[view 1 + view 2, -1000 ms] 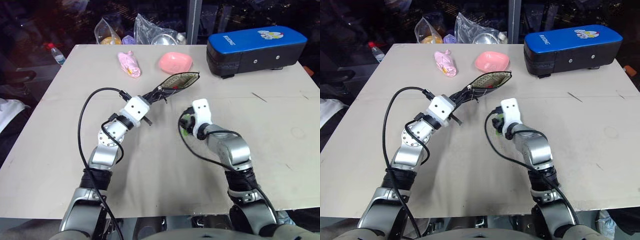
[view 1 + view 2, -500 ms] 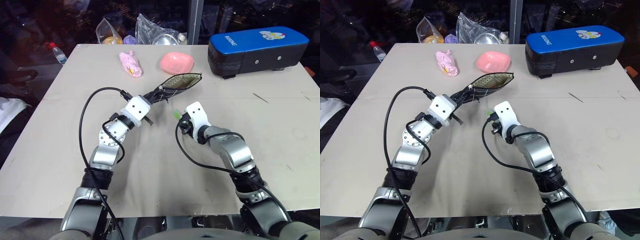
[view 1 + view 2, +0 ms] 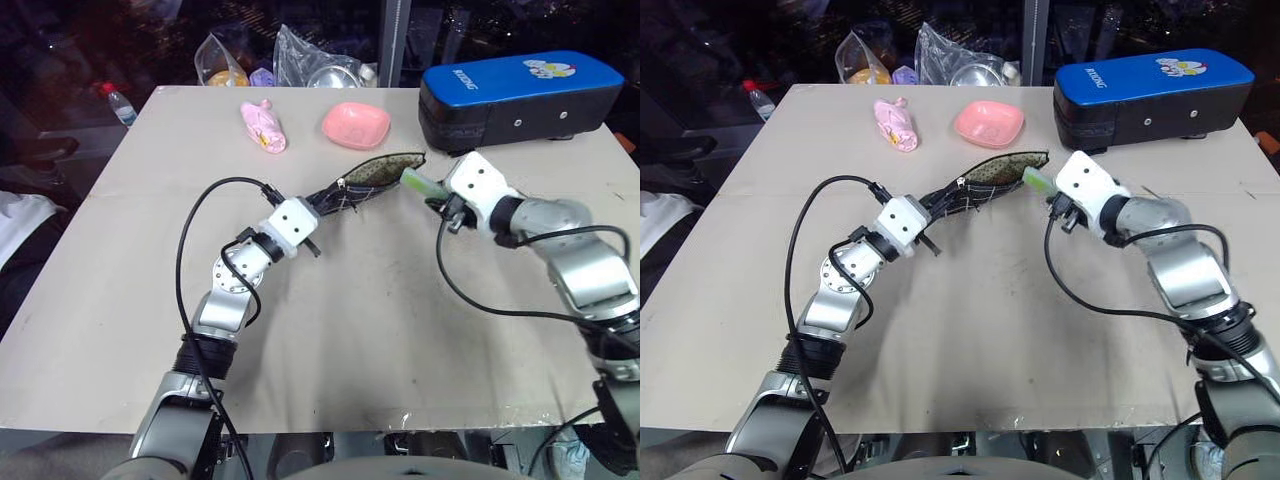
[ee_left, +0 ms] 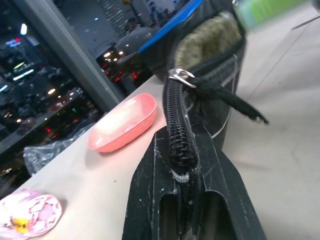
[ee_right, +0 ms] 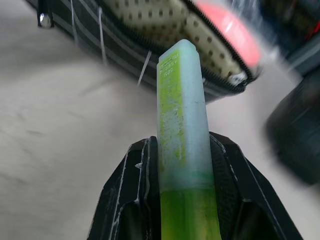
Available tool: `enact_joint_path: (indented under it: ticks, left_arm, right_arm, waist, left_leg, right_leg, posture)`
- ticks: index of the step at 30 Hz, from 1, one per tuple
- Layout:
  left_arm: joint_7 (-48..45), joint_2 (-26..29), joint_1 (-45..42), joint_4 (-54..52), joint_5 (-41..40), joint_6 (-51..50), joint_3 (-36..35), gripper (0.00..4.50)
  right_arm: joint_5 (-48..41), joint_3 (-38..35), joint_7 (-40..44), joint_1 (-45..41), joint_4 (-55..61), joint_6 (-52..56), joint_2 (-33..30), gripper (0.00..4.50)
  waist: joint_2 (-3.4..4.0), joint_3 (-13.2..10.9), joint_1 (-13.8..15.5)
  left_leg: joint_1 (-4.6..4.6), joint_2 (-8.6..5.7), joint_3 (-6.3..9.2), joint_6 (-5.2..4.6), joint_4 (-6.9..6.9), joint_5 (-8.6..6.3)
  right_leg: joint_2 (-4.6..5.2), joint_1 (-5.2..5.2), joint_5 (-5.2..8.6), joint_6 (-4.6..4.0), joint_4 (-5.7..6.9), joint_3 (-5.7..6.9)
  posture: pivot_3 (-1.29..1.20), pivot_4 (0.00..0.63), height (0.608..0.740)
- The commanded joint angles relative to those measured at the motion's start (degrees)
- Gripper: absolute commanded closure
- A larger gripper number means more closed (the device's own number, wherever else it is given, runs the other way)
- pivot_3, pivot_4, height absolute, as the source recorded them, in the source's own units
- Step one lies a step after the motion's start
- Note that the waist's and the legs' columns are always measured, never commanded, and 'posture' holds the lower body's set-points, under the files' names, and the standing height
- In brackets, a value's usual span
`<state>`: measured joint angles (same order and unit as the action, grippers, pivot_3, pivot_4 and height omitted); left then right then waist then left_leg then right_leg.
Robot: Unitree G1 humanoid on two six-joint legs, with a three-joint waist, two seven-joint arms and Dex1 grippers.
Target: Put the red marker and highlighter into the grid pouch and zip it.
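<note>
A: Status? Your left gripper (image 3: 318, 203) is clamped on the closed end of the black grid-lined fabric pouch (image 3: 365, 180), mouth gaping toward the table's (image 3: 330, 330) far edge.

B: Right gripper (image 5: 184, 165) is clamped on the chunky lime-green highlighter (image 5: 181, 110), tip just beside the mouth. Line it up along the opening before you let go.
</note>
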<state>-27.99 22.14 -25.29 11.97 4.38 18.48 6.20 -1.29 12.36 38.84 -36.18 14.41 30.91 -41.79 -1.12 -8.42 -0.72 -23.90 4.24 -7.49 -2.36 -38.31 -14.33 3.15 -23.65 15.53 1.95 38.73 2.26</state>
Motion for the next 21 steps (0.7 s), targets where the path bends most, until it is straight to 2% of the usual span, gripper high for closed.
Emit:
enact_joint_path:
  ticks: [1,12,21]
  left_arm:
    - [-0.8,-0.5,-1.6,-1.5,-0.3,2.2,0.7,4.50]
    - [-1.3,-0.8,-2.0,-1.3,0.4,3.2,1.7,4.50]
    - [-1.5,-0.8,-1.7,-1.8,1.6,4.6,3.0,4.50]
  right_arm:
    - [3.4,0.3,2.2,-2.5,-0.7,-8.7,-2.2,3.75]
    - [14.4,4.8,8.4,-5.6,-8.1,-29.1,-6.9,3.75]
    - [18.6,5.3,9.1,-7.9,-13.5,-38.5,-5.4,3.75]
  waist:
    - [0.00,0.0,0.0]
    - [0.04,0.0,0.1]
    - [0.06,-0.1,0.1]
  left_leg:
    - [0.00,0.00,-0.02,0.00,-0.01,0.00]
    - [0.00,-0.01,-0.08,0.01,-0.04,0.01]
    - [0.01,0.00,-0.14,0.03,-0.04,0.02]
  right_leg:
    - [0.01,0.00,0.00,0.00,0.00,-0.01]
    - [0.02,0.00,0.00,0.01,-0.01,-0.05]
    - [0.02,0.00,0.00,0.01,0.00,-0.05]
  posture:
    - [0.00,0.150,0.740]
    - [0.00,0.150,0.740]
    - [0.00,0.150,0.740]
